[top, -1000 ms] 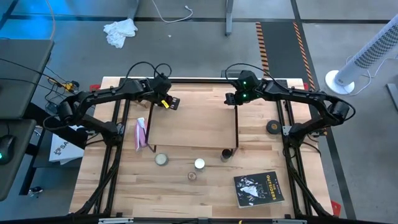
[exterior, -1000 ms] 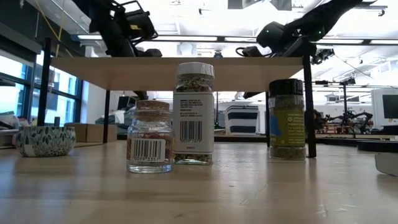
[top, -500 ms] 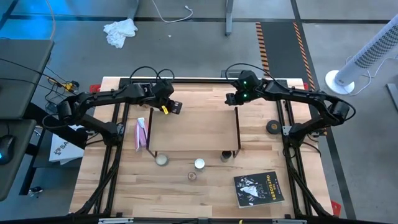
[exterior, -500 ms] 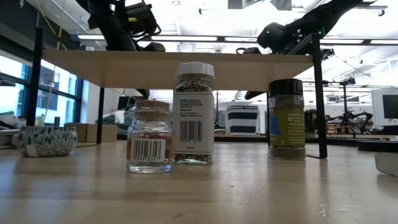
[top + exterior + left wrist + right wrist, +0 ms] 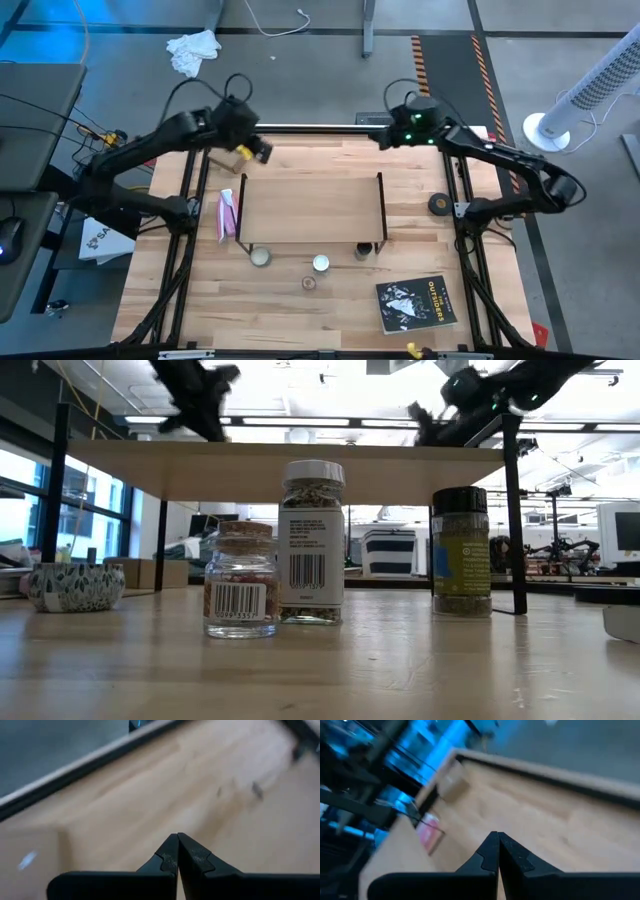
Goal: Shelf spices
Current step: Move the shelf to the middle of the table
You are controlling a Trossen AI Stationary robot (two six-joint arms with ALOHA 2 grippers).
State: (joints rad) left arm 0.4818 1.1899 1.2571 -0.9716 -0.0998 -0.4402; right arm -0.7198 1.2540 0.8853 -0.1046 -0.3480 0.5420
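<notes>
Both the left tool (image 5: 177,851) and the right tool (image 5: 498,851) are held fully closed, empty, above the shelf (image 5: 310,208) on the worktop (image 5: 250,310).

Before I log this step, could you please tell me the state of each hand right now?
Left hand: closed, holding nothing, above the far left of the table.
Right hand: closed, holding nothing, above the far right of the table.

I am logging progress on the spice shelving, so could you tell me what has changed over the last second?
Both arms pulled back from the light wood shelf with thin black legs toward the table's far edge: the left pincer to the far left corner, the right pincer to the far rail, both shut and empty. The shelf settled slightly toward the near edge. The three spice jars stayed put.
</notes>
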